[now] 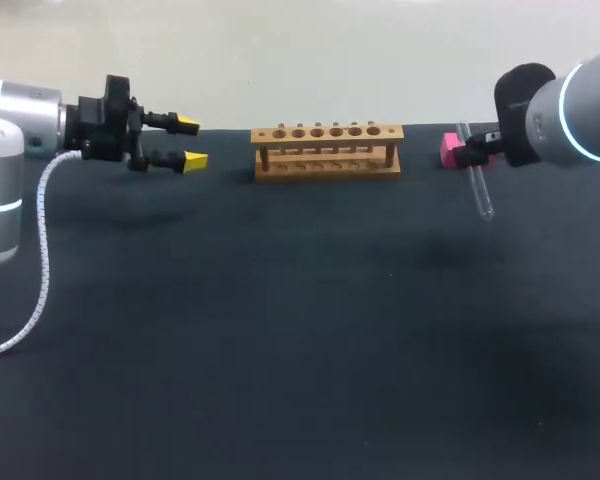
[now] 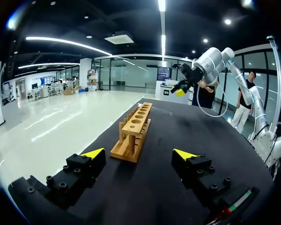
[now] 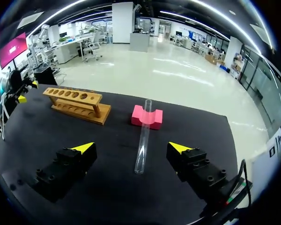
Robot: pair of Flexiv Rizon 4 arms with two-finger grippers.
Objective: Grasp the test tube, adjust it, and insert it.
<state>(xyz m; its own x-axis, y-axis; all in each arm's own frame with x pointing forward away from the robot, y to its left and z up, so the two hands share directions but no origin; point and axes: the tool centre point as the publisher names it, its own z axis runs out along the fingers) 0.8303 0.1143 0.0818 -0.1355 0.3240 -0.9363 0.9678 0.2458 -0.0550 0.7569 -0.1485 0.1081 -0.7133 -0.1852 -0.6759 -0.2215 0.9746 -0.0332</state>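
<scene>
A clear test tube (image 1: 477,180) lies slanted at the back right of the dark table, its far end propped on a small pink block (image 1: 448,148). In the right wrist view the test tube (image 3: 143,138) lies between the wide-apart fingers of my right gripper (image 3: 131,147), touched by neither, and the pink block (image 3: 147,117) is just ahead. My right arm (image 1: 570,110) hangs over it. A wooden rack (image 1: 327,150) with a row of holes stands at the back middle. My left gripper (image 1: 190,142) hovers open to the rack's left, and the rack (image 2: 133,136) is ahead of its fingers.
The table's (image 1: 280,330) dark cloth runs from the rack to the front edge. A white coiled cable (image 1: 42,260) hangs from my left arm at the table's left side.
</scene>
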